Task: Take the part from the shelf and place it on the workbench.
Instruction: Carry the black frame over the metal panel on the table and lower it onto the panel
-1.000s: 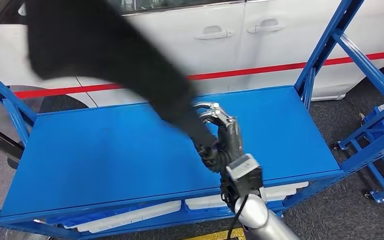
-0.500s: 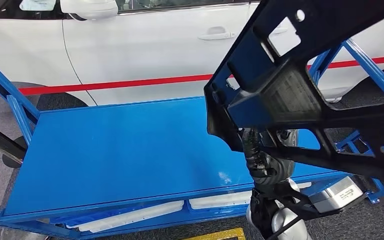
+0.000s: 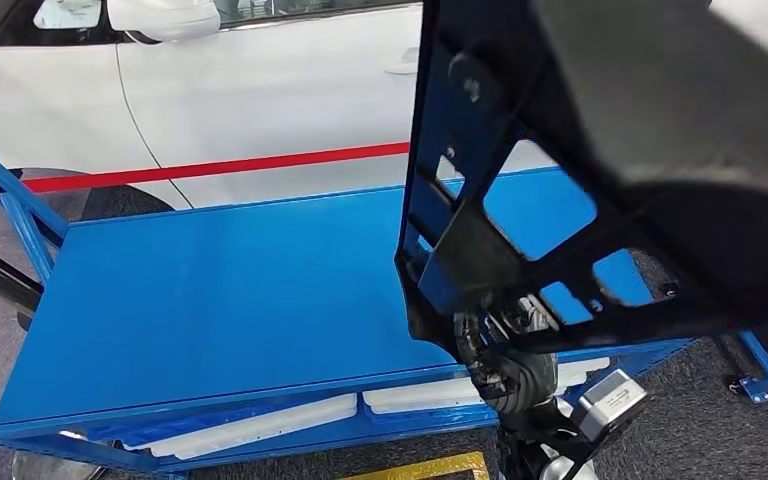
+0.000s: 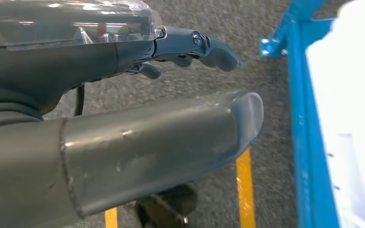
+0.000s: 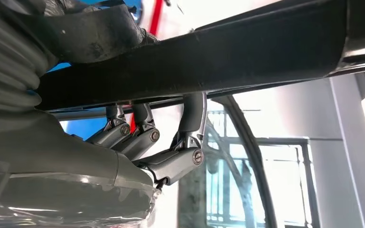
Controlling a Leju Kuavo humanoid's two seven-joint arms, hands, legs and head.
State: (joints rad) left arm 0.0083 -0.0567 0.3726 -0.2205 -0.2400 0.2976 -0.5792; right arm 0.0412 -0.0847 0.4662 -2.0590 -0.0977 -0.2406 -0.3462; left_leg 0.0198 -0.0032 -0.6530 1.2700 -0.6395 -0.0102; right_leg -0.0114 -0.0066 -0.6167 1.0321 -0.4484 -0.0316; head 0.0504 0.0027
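A large black plastic part (image 3: 600,170) with cut-out openings is lifted high above the blue shelf (image 3: 230,290), close to my head camera, blocking the right half of the head view. My right hand (image 3: 508,350) grips its lower edge from beneath. In the right wrist view the fingers (image 5: 171,142) curl around a black bar of the part (image 5: 228,52). My left hand (image 4: 171,71) hangs beside my body with nothing in it, thumb and fingers apart over the grey floor.
A white car (image 3: 210,90) with a red stripe stands behind the shelf. White trays (image 3: 260,425) lie on the tier below. Blue uprights (image 3: 10,210) frame the shelf. Yellow floor tape (image 4: 244,190) runs beside a blue rack (image 4: 309,142).
The part has swung across close to the camera, from edge-on at the upper left and centre to showing its open face at the right. My right hand has dropped lower in the picture with it.
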